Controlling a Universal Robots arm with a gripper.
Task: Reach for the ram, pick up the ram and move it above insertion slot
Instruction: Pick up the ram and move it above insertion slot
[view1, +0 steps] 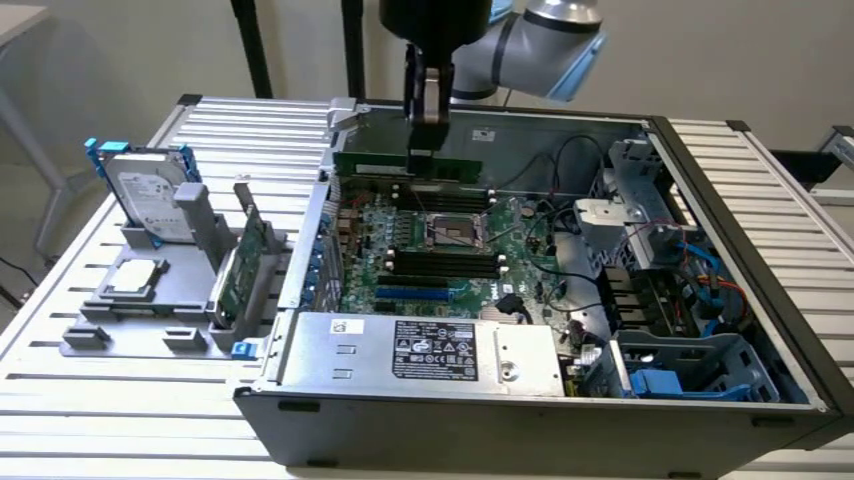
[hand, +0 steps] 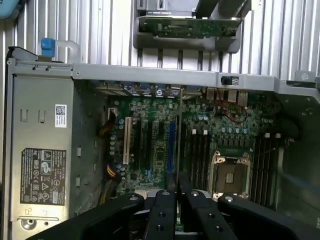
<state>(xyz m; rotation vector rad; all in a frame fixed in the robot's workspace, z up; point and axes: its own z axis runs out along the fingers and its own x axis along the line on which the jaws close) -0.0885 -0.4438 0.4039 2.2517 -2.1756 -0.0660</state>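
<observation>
One gripper (view1: 424, 140) hangs over the far edge of the open computer case (view1: 747, 200) in the exterior view, pinching the ram (view1: 407, 165), a thin green stick held level above the motherboard (view1: 441, 250). The black memory slots sit in two banks either side of the square processor socket (view1: 454, 230); the insertion slot (view1: 414, 190) I take to be in the far bank, just under the stick. Picking up looks done; whether the ram sits exactly over one slot cannot be told. Cables crowd the case's right side, while the far wall stands close behind the ram.

From the wrist view, the gripper (hand: 172, 197) has its fingers (hand: 161, 210) pressed on the ram (hand: 179, 137), seen edge-on as a thin line over the board. Slots (hand: 197, 155) run parallel just beside it, with the socket (hand: 231, 175) near.
</observation>
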